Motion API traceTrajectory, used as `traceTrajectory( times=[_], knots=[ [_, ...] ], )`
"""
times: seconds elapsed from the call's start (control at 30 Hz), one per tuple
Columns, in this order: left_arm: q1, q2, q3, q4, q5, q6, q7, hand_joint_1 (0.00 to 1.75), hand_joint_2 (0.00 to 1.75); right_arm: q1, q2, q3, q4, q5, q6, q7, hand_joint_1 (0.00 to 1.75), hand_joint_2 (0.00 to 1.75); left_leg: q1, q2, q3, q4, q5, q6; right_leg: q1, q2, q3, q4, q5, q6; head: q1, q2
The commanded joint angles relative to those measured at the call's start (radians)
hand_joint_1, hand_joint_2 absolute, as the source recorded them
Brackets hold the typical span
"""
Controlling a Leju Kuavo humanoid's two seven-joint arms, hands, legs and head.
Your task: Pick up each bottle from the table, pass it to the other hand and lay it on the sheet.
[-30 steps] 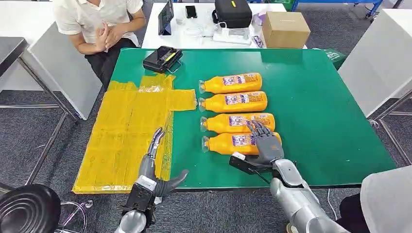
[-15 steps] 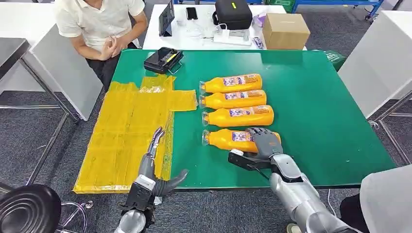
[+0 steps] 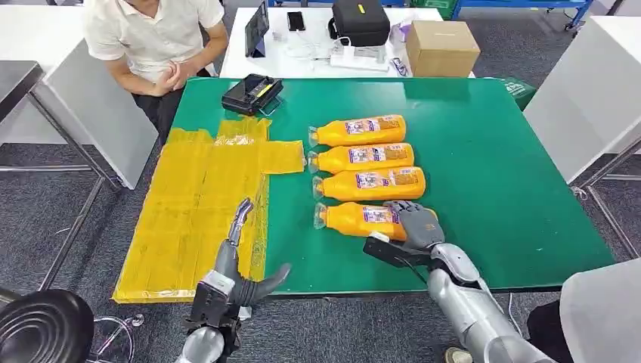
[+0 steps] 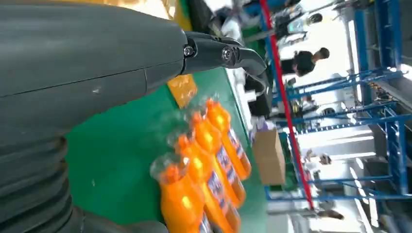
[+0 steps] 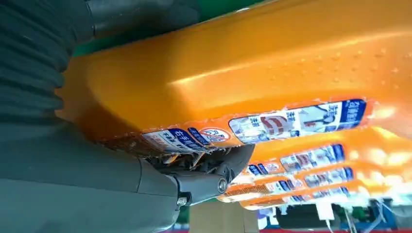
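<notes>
Right, we're at the start: our right hand wraps the nearest orange plastic bottle, lying on the green desk. Three more wait beyond. Our left hand hovers open beside the bare yellow sheet.
</notes>
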Motion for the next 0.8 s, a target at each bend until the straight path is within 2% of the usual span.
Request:
traceTrajectory(
  times=[0.03, 0.07, 0.13, 0.4, 0.63, 0.8],
  knots=[
    [0.145, 0.033, 0.080, -0.105, 0.319, -0.150, 0.062, 0.00, 1.75, 0.368, 0.111, -0.107, -0.330, -0.233, 0.036, -0.109, 1.75, 1.75, 0.004, 0.000, 0.005, -0.002, -0.002, -0.002, 0.004, -0.001, 0.005, -0.004, -0.001, -0.003, 0.000, 0.000],
    [0.147, 0.029, 0.088, -0.098, 0.337, -0.151, 0.065, 0.00, 1.75, 0.380, 0.118, -0.105, -0.366, -0.264, 0.032, -0.121, 1.75, 1.75, 0.003, -0.002, 0.004, -0.005, -0.001, -0.004, 0.003, -0.003, 0.005, -0.005, -0.001, -0.005, 0.001, 0.000],
    [0.142, 0.019, 0.099, -0.081, 0.418, -0.180, 0.107, 0.00, 1.75, 0.388, 0.123, -0.106, -0.411, -0.303, 0.036, -0.138, 1.75, 1.75, 0.003, 0.002, 0.006, -0.003, -0.005, -0.006, 0.005, 0.001, 0.005, -0.003, -0.002, -0.007, 0.000, 0.000],
    [0.134, 0.014, 0.096, -0.075, 0.433, -0.177, 0.114, 0.00, 1.75, 0.384, 0.116, -0.107, -0.412, -0.313, 0.042, -0.143, 1.75, 1.75, 0.006, 0.003, 0.001, -0.001, -0.005, -0.005, 0.006, 0.002, 0.004, -0.001, -0.003, -0.006, 0.000, 0.000],
    [0.056, 0.020, 0.023, -0.014, 0.452, -0.170, 0.113, 0.00, 1.75, 0.347, 0.121, -0.147, -0.426, -0.417, 0.061, -0.207, 1.75, 1.75, 0.005, 0.002, -0.004, -0.001, -0.004, -0.005, 0.005, 0.001, 0.006, 0.000, -0.003, -0.006, 0.000, 0.000],
    [0.060, 0.038, -0.022, -0.045, 0.463, -0.203, 0.100, 0.00, 1.75, 0.320, 0.152, -0.145, -0.435, -0.454, 0.058, -0.226, 1.75, 1.75, 0.005, 0.003, -0.006, -0.002, -0.003, -0.005, 0.005, 0.002, 0.003, -0.001, -0.002, -0.006, 0.000, 0.000]
  ],
)
